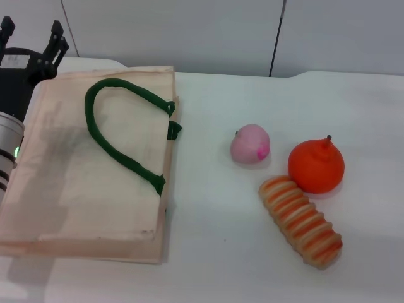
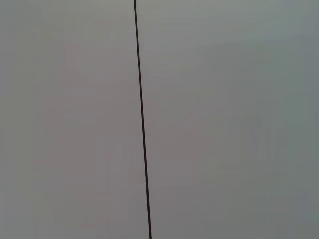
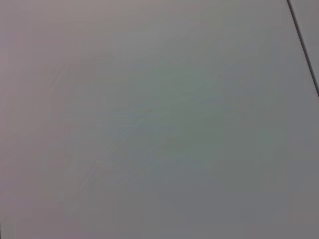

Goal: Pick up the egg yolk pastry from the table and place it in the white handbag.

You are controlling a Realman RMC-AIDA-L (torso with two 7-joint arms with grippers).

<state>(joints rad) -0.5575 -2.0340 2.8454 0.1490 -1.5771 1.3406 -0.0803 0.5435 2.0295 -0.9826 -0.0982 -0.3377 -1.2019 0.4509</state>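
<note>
The white handbag (image 1: 76,183) lies flat on the left of the table, its dark green handle (image 1: 120,136) curled on top. The egg yolk pastry shows in no view; it is hidden or out of sight. My left gripper (image 1: 31,39) is at the far left, by the bag's back corner, with its fingers spread and nothing between them. My right gripper is out of view. Both wrist views show only a plain grey wall with a thin dark seam (image 2: 142,119).
A pink round bun (image 1: 250,144), an orange round fruit (image 1: 316,165) and an orange-striped ridged roll (image 1: 301,220) lie together on the right of the white table (image 1: 214,252). A wall runs behind the table's back edge.
</note>
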